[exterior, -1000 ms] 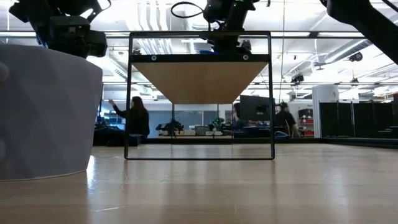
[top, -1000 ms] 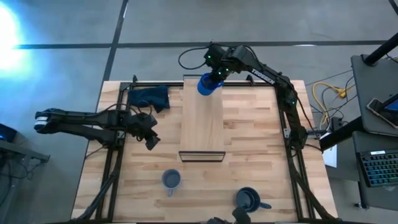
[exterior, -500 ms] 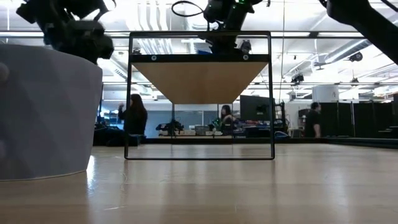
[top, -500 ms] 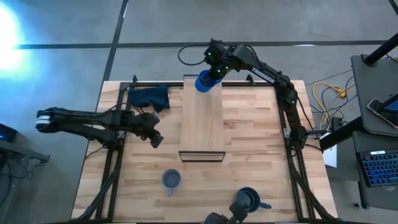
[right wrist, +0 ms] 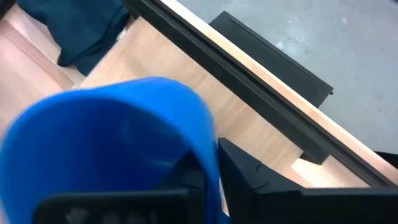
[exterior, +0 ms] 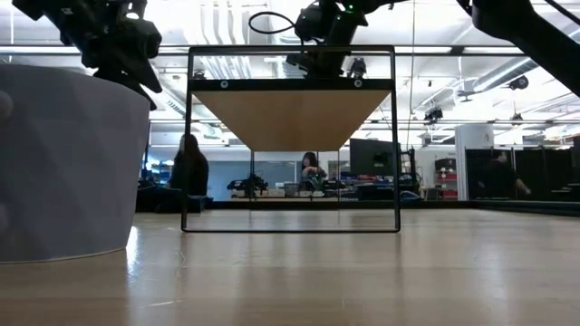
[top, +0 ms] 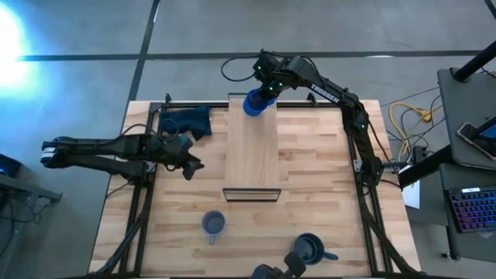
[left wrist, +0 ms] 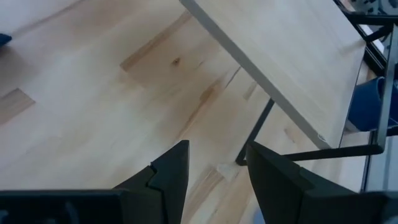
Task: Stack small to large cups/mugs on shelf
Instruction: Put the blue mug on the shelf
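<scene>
My right gripper (top: 261, 91) is shut on the bright blue mug (top: 254, 105) at the far end of the long light-wood shelf (top: 252, 155). My left gripper (top: 190, 165) is open and empty, above the tabletop left of the shelf; its wrist view shows the spread fingers (left wrist: 214, 165) and the shelf's edge (left wrist: 280, 62). The small grey-blue mug (top: 214, 225) stands on its base on the tabletop near the front edge, and looms large in the low view (exterior: 63, 163). The dark navy mug (top: 310, 249) stands at the front right. My right gripper holds the bright blue mug by its rim wall (right wrist: 208, 155), one finger inside the mug and one finger (right wrist: 249, 177) outside. The fingers come from above and from the far side. Whether the mug's base rests on the shelf, I cannot tell.
A dark blue cloth (top: 186, 122) lies at the far left of the table. The shelf's dark metal frame (top: 252, 194) stands at its near end and shows as a tall rectangle in the low view (exterior: 188, 136). People move in the room behind.
My right gripper has held the bright blue mug almost still over the shelf's far end. My left gripper has risen slightly, still open.
</scene>
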Available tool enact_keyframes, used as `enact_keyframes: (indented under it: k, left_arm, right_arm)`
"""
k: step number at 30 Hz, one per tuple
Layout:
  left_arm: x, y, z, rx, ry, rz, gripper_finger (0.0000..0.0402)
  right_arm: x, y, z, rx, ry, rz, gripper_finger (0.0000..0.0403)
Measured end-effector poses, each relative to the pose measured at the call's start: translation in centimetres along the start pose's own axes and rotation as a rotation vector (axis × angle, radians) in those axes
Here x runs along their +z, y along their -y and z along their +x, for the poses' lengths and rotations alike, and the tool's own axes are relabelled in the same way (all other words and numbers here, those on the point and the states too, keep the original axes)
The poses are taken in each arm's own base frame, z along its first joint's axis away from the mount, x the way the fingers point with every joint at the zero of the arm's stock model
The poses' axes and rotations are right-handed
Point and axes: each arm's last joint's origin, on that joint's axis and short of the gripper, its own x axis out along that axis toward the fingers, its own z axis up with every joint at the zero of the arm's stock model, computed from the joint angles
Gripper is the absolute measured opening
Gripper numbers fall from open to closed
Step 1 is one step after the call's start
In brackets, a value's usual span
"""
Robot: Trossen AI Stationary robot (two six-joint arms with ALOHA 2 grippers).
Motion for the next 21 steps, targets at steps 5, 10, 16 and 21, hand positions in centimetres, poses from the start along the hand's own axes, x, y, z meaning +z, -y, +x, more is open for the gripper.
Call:
enact_keyframes:
  k: [5,10,16,21]
  left_arm:
    - [-0.1,-0.2,-0.1,0.022,0.005,0.017,0.0146]
    - [-0.2,-0.2,0.1,0.033,-0.007,0.036,0.0146]
    - [-0.2,-0.3,0.4,0.042,-0.019,0.041,0.0146]
    - [-0.2,-0.3,0.3,0.038,-0.014,0.061,0.0146]
  right_arm:
    - [0.1,-0.1,0.0,0.005,0.011,0.012,0.0069]
    - [0.2,-0.1,-0.2,0.01,0.027,0.014,0.01]
    - [0.3,-0.1,-0.6,-0.007,0.052,0.022,0.0115]
    - [0.3,0.1,-3.0,-0.032,0.123,0.027,0.0116]
